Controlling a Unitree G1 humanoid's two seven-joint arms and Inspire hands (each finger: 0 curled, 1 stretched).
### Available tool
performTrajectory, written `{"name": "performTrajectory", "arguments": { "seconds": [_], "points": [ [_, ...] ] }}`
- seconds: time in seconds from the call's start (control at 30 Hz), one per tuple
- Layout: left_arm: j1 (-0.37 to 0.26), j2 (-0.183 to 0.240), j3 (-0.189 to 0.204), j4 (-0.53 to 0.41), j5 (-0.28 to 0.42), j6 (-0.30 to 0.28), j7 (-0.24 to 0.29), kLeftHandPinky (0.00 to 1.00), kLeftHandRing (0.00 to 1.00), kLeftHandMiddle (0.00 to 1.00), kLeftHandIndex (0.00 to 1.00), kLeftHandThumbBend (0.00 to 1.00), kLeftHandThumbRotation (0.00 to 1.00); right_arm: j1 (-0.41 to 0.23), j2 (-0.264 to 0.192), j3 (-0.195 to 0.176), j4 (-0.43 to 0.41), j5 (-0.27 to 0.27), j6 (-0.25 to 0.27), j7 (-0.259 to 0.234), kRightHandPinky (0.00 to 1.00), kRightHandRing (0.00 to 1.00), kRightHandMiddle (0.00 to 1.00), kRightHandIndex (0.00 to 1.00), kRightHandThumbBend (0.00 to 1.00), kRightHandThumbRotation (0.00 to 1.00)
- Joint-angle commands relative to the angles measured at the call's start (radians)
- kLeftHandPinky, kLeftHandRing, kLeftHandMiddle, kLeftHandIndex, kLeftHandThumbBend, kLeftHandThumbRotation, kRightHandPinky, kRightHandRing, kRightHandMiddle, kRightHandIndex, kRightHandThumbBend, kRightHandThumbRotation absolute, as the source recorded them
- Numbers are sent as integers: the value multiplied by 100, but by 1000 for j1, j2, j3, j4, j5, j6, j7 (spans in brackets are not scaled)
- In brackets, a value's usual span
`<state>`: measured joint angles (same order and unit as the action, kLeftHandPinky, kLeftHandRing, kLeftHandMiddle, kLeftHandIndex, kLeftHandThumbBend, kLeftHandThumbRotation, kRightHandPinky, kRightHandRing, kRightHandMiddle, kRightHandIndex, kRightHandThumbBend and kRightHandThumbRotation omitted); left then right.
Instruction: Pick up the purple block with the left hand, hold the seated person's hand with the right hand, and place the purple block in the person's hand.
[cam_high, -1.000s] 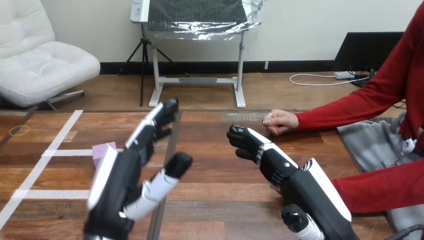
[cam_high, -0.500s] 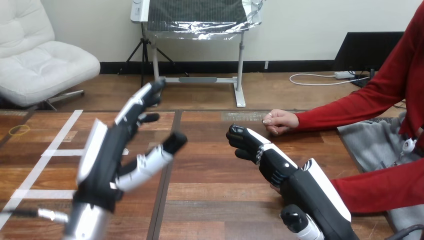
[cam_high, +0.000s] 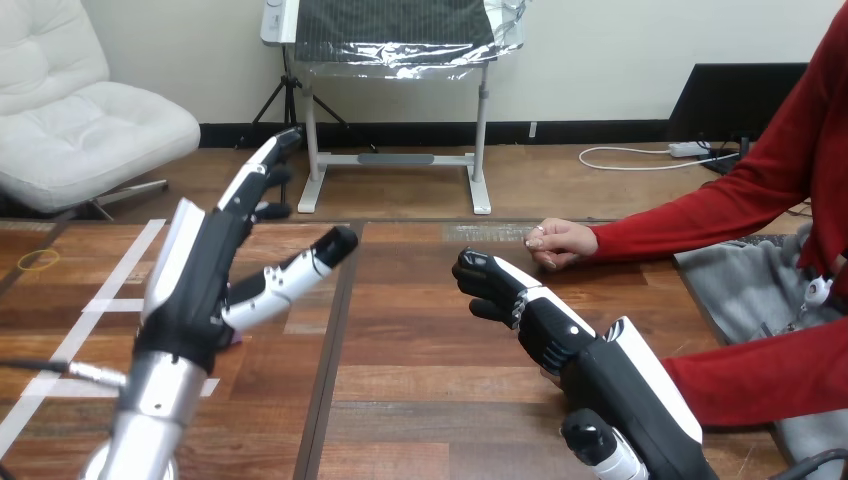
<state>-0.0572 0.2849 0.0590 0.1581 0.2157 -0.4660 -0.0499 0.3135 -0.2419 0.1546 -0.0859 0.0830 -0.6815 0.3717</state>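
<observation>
Holds the left hand (cam_high: 195, 285) raised over the wooden table (cam_high: 430, 380), fingers straight and empty, seemingly ready to drop. Holds the right hand (cam_high: 520, 305) raised too, open and empty, apart from the person's hand (cam_high: 560, 243). Hides the purple block (cam_high: 237, 340), bar a sliver, behind the left palm.

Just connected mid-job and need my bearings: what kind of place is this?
Probably a staged test bench: white tape lines mark the wooden table, and the person's hand rests on it beyond the right hand.
</observation>
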Motion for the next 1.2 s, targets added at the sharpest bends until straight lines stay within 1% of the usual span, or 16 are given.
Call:
{"name": "performTrajectory", "arguments": {
  "seconds": [0.0,0.13,0.17,0.37,0.43,0.57,0.8,0.93,1.07,1.17],
  "points": [
    [-143,54,8,94,43,24,22,84,92,94,92,68,67,-52,-3,-19,-38,16,-5,-2,89,92,91,91,99,100],
    [-183,79,-2,141,74,40,23,86,94,95,93,68,68,-53,-3,-19,-37,16,-3,-2,89,91,91,91,99,100],
    [-199,90,-8,160,91,42,26,86,94,95,93,67,68,-52,-3,-19,-40,16,0,-2,89,91,91,91,99,100],
    [-267,126,-30,241,162,50,48,81,93,95,93,65,66,-52,-4,-18,-45,18,7,-1,89,91,91,91,99,100],
    [-285,133,-36,267,180,47,58,80,92,95,93,65,65,-52,-5,-18,-46,19,8,0,89,91,91,91,99,100],
    [-335,155,-57,332,234,63,76,80,92,94,92,66,63,-48,-5,-20,-52,16,13,-2,89,91,91,91,100,100],
    [-415,186,-97,446,307,84,114,88,92,94,92,68,62,-50,-7,-22,-50,20,7,1,88,91,91,91,99,100],
    [-458,197,-115,511,337,86,134,90,91,94,91,69,61,-49,-7,-23,-48,23,7,2,88,91,91,91,99,100],
    [-509,218,-150,586,390,100,162,91,91,94,91,70,61,-45,-8,-24,-54,23,12,0,88,91,91,91,100,100],
    [-542,226,-168,639,413,103,179,92,91,93,90,71,61,-42,-8,-25,-60,22,17,-2,88,91,90,90,100,100]
  ]
}}
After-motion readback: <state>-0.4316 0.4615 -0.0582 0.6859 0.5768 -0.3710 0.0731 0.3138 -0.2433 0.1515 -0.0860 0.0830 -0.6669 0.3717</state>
